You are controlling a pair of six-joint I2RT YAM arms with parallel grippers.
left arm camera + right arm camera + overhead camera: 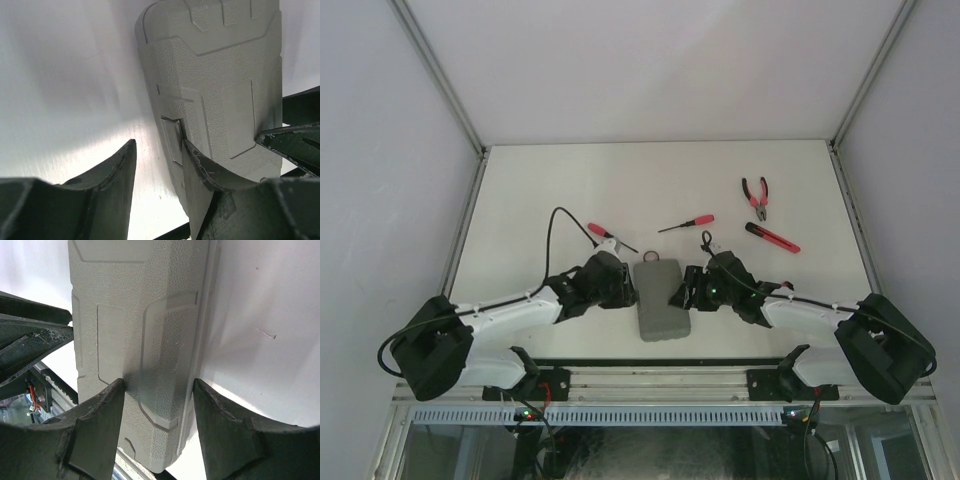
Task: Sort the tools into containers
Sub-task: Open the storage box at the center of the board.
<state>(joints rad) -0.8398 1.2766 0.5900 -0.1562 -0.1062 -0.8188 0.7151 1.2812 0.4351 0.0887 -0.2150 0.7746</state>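
From above, we see the grey case lying shut and flat on the white table, near its front edge and between the two arms. It is a rounded rectangle with its long axis running away from the bases. The left gripper meets its left side and the right gripper its right side. Well behind the case lie a red-handled screwdriver, a second one near the left arm's cable, red-handled pliers and a slim red-and-black stick tool.

In the left wrist view, the case shows a pebbled lid with smooth raised panels and a small latch on its side wall. The left gripper stands partly open. One finger lies against the case by the latch, the other stands apart over bare table, so it holds nothing.

In the right wrist view, the same pebbled lid fills the frame. The right gripper is about half open and straddles the case's long edge. One finger is over the lid and the other is just outside the rim. We cannot tell whether it clamps the case.
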